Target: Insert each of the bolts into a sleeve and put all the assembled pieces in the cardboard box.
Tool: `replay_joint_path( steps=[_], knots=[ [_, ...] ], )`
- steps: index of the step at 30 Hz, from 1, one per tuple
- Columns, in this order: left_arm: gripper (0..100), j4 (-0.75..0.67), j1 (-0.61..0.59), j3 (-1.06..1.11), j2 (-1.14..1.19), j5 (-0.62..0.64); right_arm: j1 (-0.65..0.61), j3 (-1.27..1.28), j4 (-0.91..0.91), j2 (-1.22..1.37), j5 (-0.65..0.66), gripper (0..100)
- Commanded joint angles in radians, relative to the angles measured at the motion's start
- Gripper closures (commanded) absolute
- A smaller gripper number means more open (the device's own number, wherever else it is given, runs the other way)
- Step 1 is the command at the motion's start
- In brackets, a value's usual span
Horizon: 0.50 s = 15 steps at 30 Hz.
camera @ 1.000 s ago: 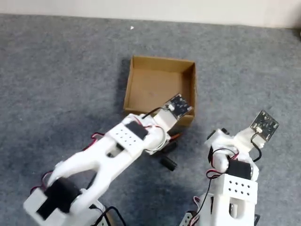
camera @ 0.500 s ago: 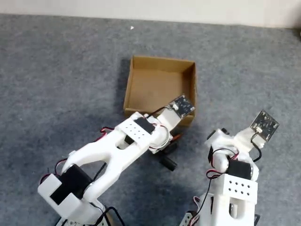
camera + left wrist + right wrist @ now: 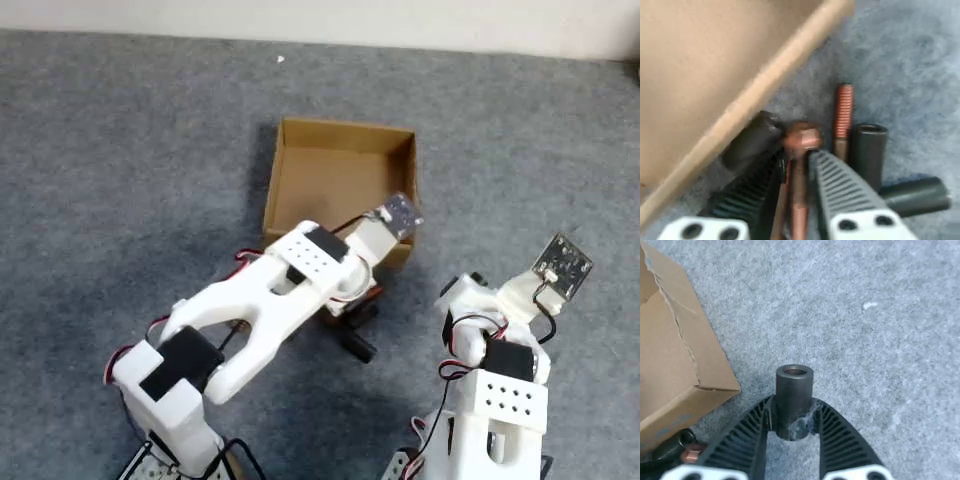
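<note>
Left gripper (image 3: 797, 159) clamped on a copper bolt (image 3: 801, 139), hex head past the fingertips, low beside the outer wall of the cardboard box (image 3: 715, 75). On the grey carpet (image 3: 910, 60) close by — a second bolt (image 3: 843, 112) lying loose, with three dark loose sleeves (image 3: 869, 150) around it, one tight by the box wall. Right gripper (image 3: 794, 406) closed on a dark sleeve (image 3: 794, 382), open bore showing at the far end — near the box's corner, not touching it.
</note>
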Motion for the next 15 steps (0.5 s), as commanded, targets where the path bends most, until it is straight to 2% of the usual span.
replay_joint_path(
  steps=[1,11,15],
  knots=[
    [99,0.006,0.022,-0.028,-0.001,0.009,0.008,-0.038,-0.025,-0.027,-0.012,99.4],
    [100,0.018,0.027,-0.027,-0.018,0.009,0.008,-0.038,-0.025,-0.027,-0.012,99.4],
    [100,0.038,0.027,0.019,-0.128,0.009,0.008,-0.038,-0.025,-0.027,-0.012,99.4]
  ],
)
